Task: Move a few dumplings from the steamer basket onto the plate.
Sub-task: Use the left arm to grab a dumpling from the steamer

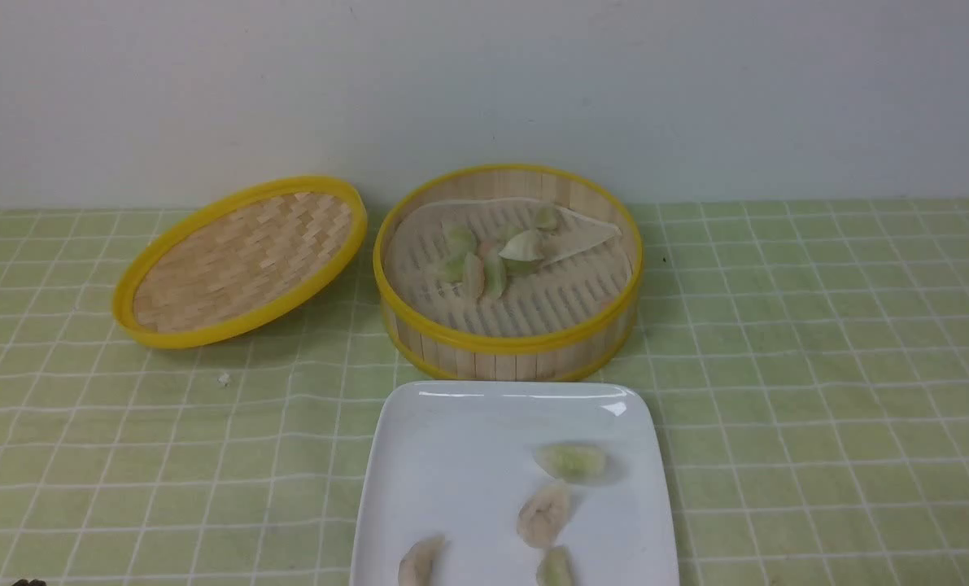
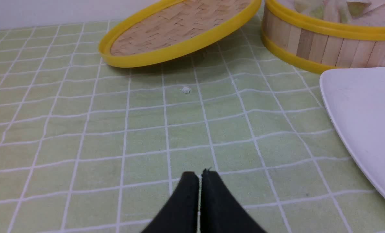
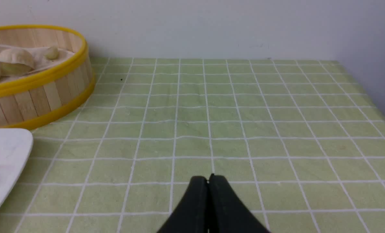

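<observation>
Resting on the tabletop (image 1: 818, 366), the plate (image 1: 451, 456) sits at 6 o'clock of the basket (image 1: 507, 346), just beside it. Four dumplings (image 1: 543, 514) lie on the plate, grouped toward its 5 o'clock part; a cluster of others lies on the basket floor near centre. A lid (image 1: 240, 260) stands tilted at 9 o'clock of the basket, its basket-side edge raised. Left tool (image 2: 200, 176): tips pressed together, holding nothing, at 9 o'clock of the plate. Right tool (image 3: 208, 178): tips pressed together, holding nothing, at 3 o'clock of the plate.
</observation>
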You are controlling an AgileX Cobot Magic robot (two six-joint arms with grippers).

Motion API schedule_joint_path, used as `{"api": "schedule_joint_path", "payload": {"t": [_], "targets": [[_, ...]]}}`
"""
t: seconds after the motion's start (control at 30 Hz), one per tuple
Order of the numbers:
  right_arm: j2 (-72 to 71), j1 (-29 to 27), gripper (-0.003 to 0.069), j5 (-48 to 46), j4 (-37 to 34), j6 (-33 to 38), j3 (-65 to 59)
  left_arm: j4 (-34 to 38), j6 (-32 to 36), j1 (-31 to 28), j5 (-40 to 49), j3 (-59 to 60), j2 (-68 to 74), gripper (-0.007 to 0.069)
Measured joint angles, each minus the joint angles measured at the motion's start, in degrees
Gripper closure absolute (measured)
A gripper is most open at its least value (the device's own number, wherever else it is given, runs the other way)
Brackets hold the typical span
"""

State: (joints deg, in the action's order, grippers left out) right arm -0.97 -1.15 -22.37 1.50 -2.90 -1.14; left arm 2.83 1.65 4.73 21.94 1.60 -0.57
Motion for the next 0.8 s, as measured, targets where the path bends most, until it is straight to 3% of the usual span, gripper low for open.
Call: {"api": "schedule_joint_path", "payload": {"t": [0.6,0.8], "targets": [[0.0,0.0,0.0673,0.0,0.0,-0.07,0.0,0.0,0.0,0.0,0.0,0.0,0.0,0.0631],[0.0,0.0,0.0673,0.0,0.0,-0.07,0.0,-4.16,2.77,0.0,-4.35,0.13,0.0,0.0631]]}}
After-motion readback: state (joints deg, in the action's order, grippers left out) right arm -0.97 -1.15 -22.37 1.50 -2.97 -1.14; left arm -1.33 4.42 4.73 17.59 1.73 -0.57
